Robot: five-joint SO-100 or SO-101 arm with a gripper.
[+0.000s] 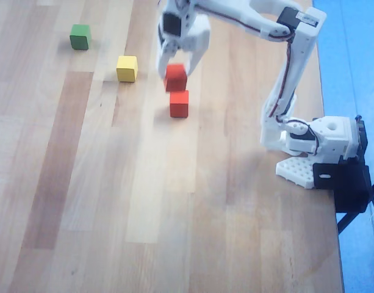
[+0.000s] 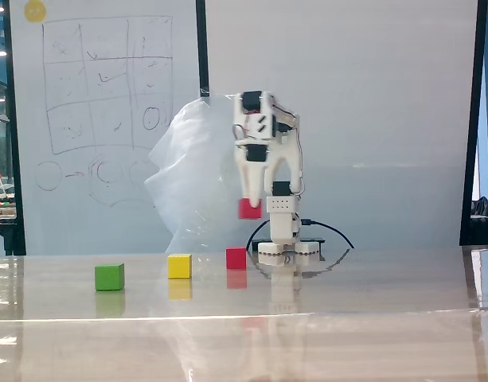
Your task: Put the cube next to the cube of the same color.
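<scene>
A red cube (image 2: 249,208) is gripped by closed jaws and held above the bench (image 1: 174,207), near the other red cube (image 2: 236,258).

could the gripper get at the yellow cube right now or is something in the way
Probably not yet: the gripper is already shut on a red cube, held above the table. The yellow cube itself stands clear, with free space all round it.
</scene>
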